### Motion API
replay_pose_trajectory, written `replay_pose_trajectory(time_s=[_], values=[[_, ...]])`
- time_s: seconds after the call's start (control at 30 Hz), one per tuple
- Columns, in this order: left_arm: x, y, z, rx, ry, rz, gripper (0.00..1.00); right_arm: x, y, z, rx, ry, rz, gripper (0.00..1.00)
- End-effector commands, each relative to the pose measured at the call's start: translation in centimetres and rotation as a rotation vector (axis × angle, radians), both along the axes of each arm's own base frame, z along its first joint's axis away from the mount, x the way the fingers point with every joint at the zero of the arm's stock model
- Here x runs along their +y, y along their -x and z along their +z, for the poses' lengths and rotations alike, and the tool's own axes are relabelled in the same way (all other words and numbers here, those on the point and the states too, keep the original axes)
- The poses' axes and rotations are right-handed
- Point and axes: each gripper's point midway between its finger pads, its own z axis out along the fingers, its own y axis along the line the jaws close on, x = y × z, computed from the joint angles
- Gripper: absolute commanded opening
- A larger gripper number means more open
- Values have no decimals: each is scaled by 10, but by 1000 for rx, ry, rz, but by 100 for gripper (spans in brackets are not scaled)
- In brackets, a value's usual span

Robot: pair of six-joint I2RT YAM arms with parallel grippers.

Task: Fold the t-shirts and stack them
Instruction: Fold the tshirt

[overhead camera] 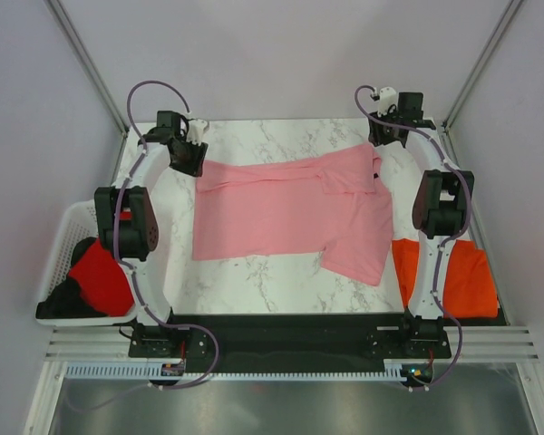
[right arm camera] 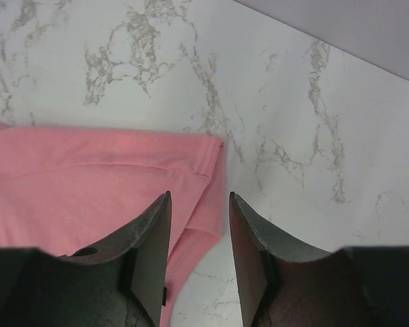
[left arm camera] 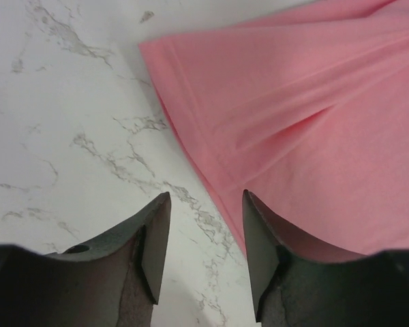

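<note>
The light pink t-shirt (overhead camera: 290,208) lies partly folded across the middle of the marble table. My left gripper (overhead camera: 189,154) hovers open over its far left corner; in the left wrist view the shirt's hem edge (left arm camera: 273,109) runs under the right finger (left arm camera: 259,252). My right gripper (overhead camera: 390,127) hovers open over the shirt's far right corner (right arm camera: 109,184), empty. The bright orange t-shirt (overhead camera: 462,276) lies folded at the near right. The red t-shirt (overhead camera: 100,276) sits in the basket at the left.
A white lattice basket (overhead camera: 68,231) stands at the left table edge, holding the red shirt and something dark (overhead camera: 59,304). Grey walls enclose the table on three sides. Bare marble (overhead camera: 254,285) shows in front of the pink shirt.
</note>
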Motion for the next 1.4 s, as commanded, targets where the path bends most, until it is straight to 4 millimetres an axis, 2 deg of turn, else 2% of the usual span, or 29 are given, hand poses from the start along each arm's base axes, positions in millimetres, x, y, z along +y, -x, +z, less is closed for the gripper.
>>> replay_pose_trajectory(time_s=[0.0, 0.07, 0.13, 0.17, 0.33, 0.37, 0.5, 0.53, 0.63, 0.87, 1.37], values=[[-9, 6, -7, 49, 71, -3, 51, 23, 16, -3, 62, -98, 72, 46], [-7, 1, -15, 60, 79, 0, 48, 33, 20, -7, 82, -131, 97, 45], [-5, -8, -12, 45, 81, 7, 47, 40, 23, -12, 100, -138, 116, 45], [-3, -11, -19, 54, 79, 11, 47, 42, 24, -16, 108, -138, 121, 45], [-3, -24, -26, 45, 77, 15, 47, 50, 27, -27, 133, -127, 133, 45], [11, -26, -27, 45, 81, 43, 47, 49, 27, -30, 137, -125, 133, 45], [11, -36, -35, 46, 89, 37, 46, 47, 27, -37, 147, -112, 127, 45], [10, -38, -36, 46, 90, 35, 46, 62, 28, -36, 146, -107, 153, 45], [9, -43, -38, 41, 99, 31, 43, 62, 28, -38, 147, -98, 152, 45], [0, -45, -43, 56, 145, 13, 35, 61, 31, -40, 153, -79, 150, 45], [-5, -37, -55, 100, 174, -1, 33, 64, 31, -41, 151, -65, 155, 45]])
